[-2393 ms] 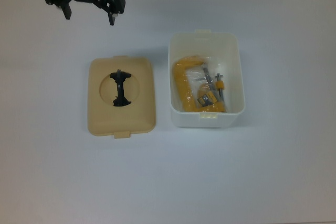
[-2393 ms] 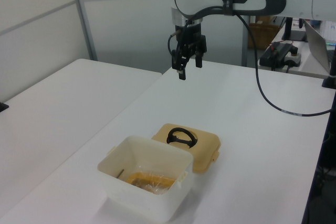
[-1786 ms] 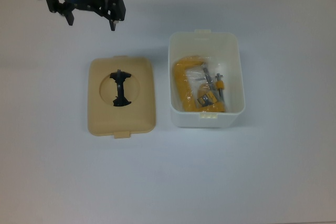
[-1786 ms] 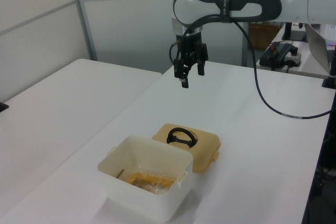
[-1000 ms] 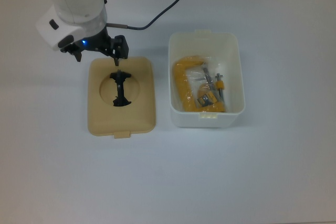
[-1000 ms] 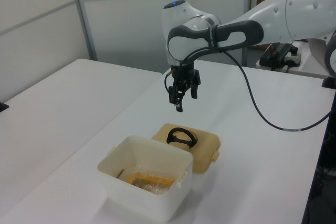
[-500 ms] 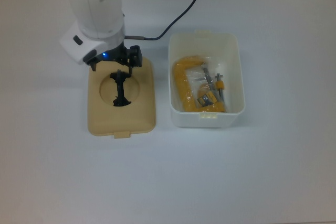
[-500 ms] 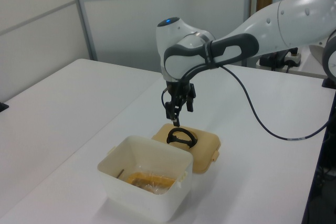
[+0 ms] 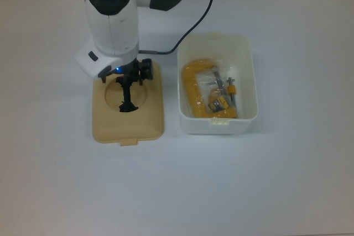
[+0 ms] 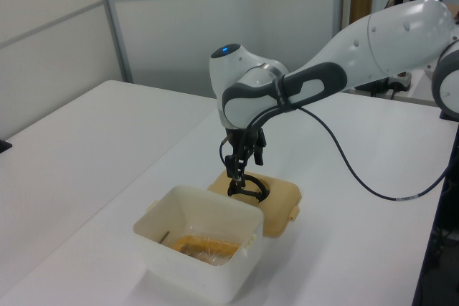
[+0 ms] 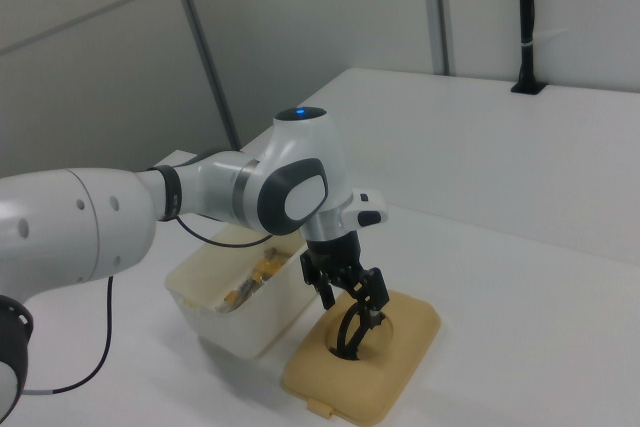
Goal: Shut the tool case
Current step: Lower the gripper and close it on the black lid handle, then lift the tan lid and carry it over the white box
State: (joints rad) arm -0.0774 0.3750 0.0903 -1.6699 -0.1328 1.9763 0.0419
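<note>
Tan lid (image 9: 128, 115): flat on table, beside tub (image 9: 217, 84).
Gripper (image 11: 352, 293): I see fingers spread, straddling handle (image 9: 126, 93), not pinching.
Tub: uncovered.
Remaining: I grasp, lift, seat lid.

count on the surface (image 9: 276, 181)
one white tub (image 9: 245, 75), one tan lid (image 9: 149, 122), one yellow clamp (image 9: 193, 89), one pincer (image 9: 129, 75).

We are in a robotics lab: a white Franka arm (image 10: 337, 55) with a trailing black cable (image 10: 358, 177) works over a plain white table (image 10: 86, 177), pale partition panels (image 10: 172, 26) close the far side, and electronics (image 10: 376, 80) sit at the left view's far right.
</note>
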